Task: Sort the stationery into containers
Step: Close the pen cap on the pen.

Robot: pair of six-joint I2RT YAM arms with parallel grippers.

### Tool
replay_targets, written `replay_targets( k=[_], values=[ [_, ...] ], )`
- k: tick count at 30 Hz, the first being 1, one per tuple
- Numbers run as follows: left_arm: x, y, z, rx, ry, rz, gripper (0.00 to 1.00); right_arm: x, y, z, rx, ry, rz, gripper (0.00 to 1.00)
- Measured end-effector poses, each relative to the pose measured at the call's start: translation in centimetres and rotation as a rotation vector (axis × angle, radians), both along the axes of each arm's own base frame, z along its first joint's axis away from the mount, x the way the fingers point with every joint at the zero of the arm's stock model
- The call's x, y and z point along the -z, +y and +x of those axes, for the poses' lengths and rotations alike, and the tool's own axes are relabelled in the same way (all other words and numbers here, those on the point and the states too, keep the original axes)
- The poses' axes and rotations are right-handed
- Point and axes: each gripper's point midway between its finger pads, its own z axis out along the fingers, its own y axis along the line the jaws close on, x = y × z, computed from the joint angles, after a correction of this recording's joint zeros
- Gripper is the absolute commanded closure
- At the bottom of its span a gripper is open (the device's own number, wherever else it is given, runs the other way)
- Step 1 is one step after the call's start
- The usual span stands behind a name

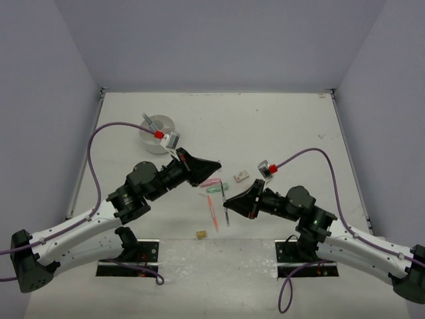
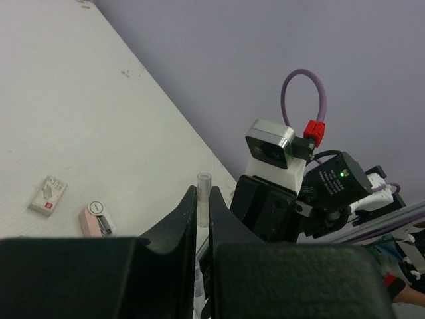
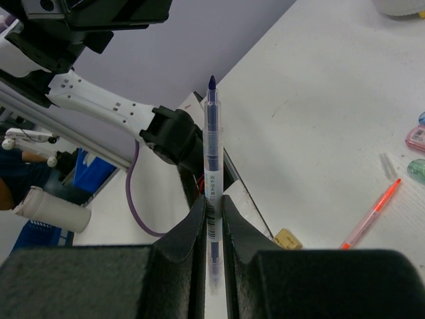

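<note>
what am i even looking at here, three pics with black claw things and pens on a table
Two robot arms are bolted to a white table. One picture looks down from above; the other two come from cameras on each wrist. The right pincer is shut on a blue pen. The left pincer is shut on a clear pen cap. On the table lie an orange-pink pen, pink and green clips, erasers and a round white tub for sorting them into.
</note>
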Motion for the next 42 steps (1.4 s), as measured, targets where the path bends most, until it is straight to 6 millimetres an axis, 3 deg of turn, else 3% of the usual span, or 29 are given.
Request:
replay_targets(
  k=[23, 42],
  values=[
    [-0.1, -0.1, -0.8, 0.038, 0.003, -0.019, 1.0, -3.7, 0.5, 0.3, -0.001, -0.056, 0.056, 1.0],
    [-0.3, 0.2, -1.0, 0.037, 0.001, -0.032, 1.0, -3.4, 0.5, 0.7, 0.012, -0.057, 0.04, 1.0]
  ],
)
